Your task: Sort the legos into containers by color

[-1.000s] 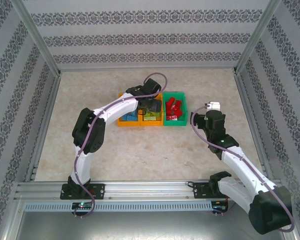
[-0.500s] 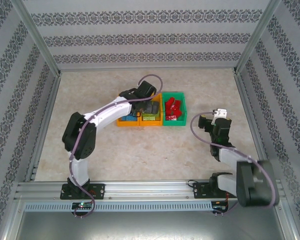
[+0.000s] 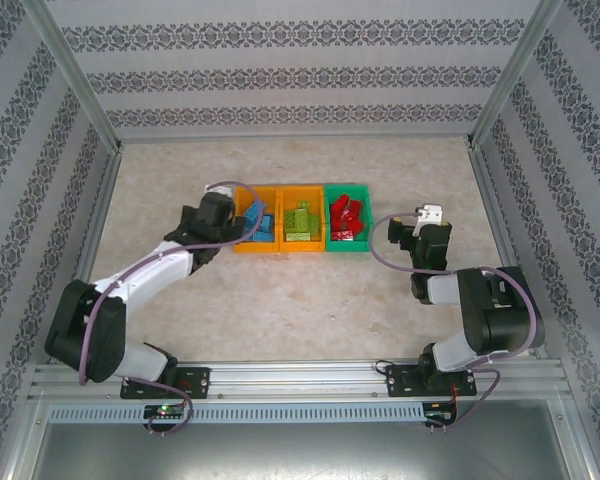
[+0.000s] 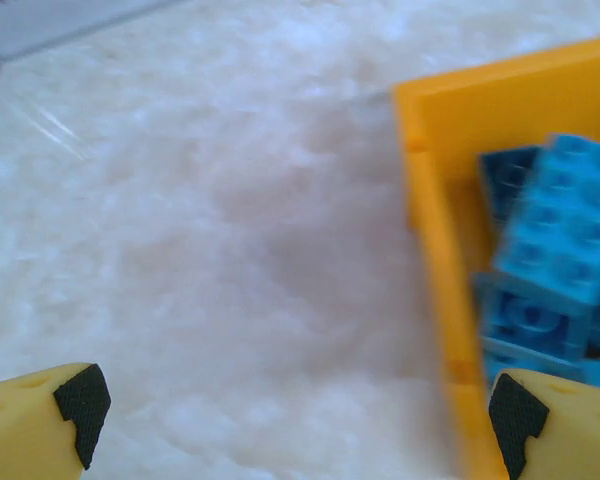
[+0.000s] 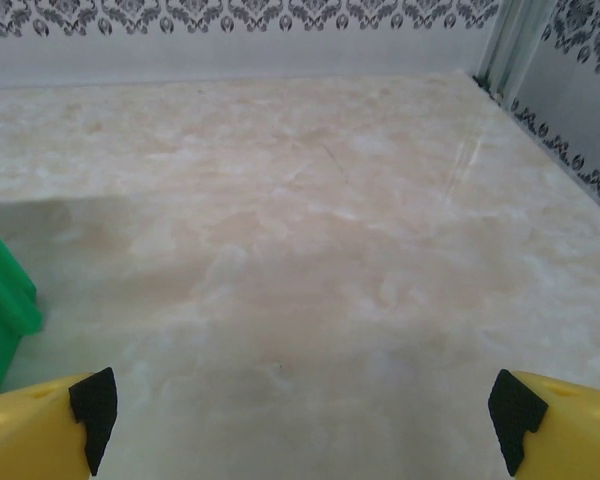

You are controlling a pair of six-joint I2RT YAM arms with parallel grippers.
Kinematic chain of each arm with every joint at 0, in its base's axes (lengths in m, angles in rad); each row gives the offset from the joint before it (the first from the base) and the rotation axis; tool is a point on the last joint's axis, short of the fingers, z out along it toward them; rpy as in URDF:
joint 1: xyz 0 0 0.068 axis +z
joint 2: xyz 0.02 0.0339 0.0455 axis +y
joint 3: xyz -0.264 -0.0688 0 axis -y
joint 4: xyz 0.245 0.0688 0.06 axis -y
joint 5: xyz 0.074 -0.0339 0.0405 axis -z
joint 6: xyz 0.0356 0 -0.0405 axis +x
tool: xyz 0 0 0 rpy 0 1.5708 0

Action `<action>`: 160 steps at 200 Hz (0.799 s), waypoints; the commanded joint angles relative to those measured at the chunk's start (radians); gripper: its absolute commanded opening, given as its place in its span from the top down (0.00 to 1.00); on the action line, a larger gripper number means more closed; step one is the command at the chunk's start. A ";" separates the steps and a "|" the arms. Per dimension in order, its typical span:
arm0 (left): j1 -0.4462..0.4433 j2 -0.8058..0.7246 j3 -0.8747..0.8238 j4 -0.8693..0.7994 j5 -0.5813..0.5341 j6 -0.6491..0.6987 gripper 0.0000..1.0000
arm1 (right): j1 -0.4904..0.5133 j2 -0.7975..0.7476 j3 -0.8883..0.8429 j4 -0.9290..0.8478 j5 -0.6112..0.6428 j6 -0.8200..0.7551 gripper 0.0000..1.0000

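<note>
- Your left gripper (image 4: 295, 415) hangs spread and empty over the wall of the orange bin (image 4: 435, 260); the blue bricks (image 4: 560, 230) inside seem sorted.
- Your right gripper (image 5: 300, 410), spread and empty, stands clear beside the green bin (image 5: 0, 300).

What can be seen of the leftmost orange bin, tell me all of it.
The leftmost orange bin is a small open-top rectangular box of smooth orange plastic with thin upright walls. It stands on the pale marbled table, leftmost in a row of three, side against the middle orange bin. It holds a loose heap of blue bricks, some tilted. The open left pincer hangs at its left wall, one fingertip over the rim; contact cannot be told.
</note>
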 commanded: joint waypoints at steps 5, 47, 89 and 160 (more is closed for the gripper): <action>0.099 -0.067 -0.159 0.319 0.046 0.098 0.01 | 0.017 -0.007 0.015 0.020 0.087 -0.012 0.02; 0.235 -0.013 -0.368 0.628 0.201 0.108 0.01 | 0.016 -0.004 0.016 0.023 0.085 -0.012 0.02; 0.309 0.015 -0.369 0.699 0.317 0.090 0.01 | 0.016 -0.004 0.016 0.023 0.086 -0.012 0.02; 0.363 0.183 -0.384 0.893 0.396 0.038 0.01 | 0.011 -0.004 0.017 0.019 0.078 -0.008 0.02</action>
